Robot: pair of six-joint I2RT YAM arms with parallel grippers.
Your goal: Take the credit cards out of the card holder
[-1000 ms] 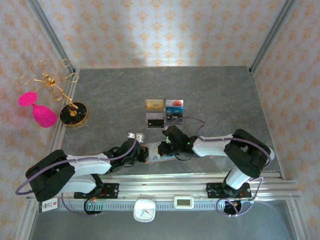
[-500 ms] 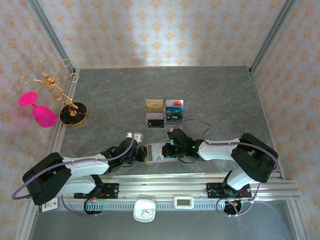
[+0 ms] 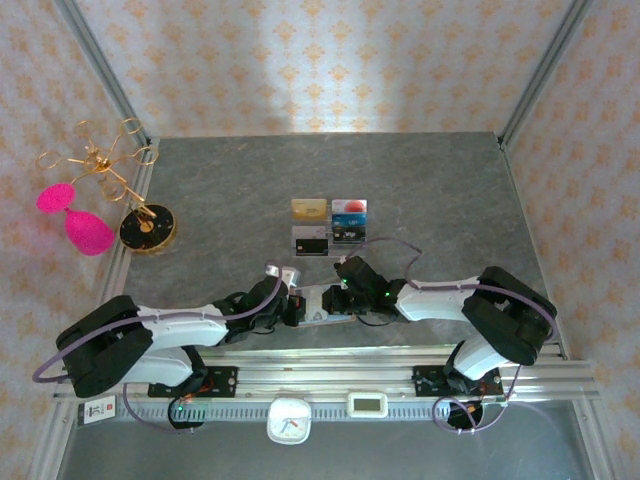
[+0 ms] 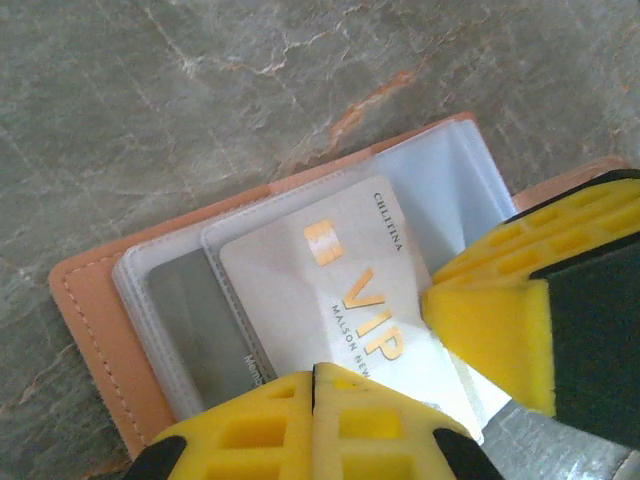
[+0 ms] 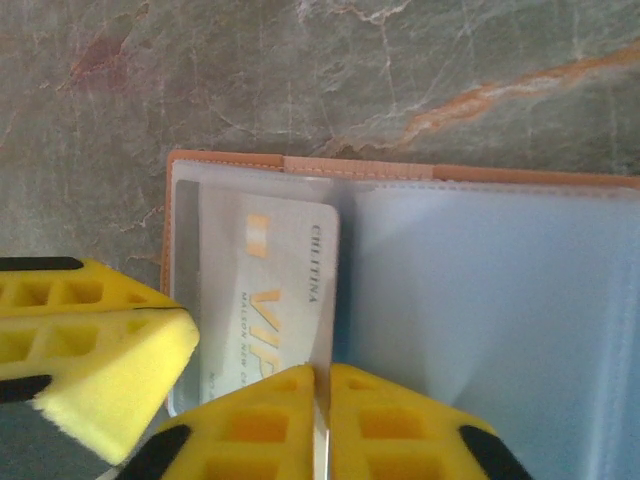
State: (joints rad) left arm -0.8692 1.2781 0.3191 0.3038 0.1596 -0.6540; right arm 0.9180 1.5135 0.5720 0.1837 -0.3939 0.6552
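Grey marbled table [image 3: 420, 180]; open card holder [image 4: 90, 310] lying near its front edge. Left gripper [image 4: 313, 385], fingers together over the white VIP card [image 4: 330, 290] among the holder's sleeves; right gripper [image 5: 320, 390], fingers pinched on a thin edge, card or sleeve unclear.

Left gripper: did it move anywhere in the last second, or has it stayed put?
Yes. Judged against the fixed white clock on the near rail, the left gripper has slid right, toward the card holder and the right gripper.
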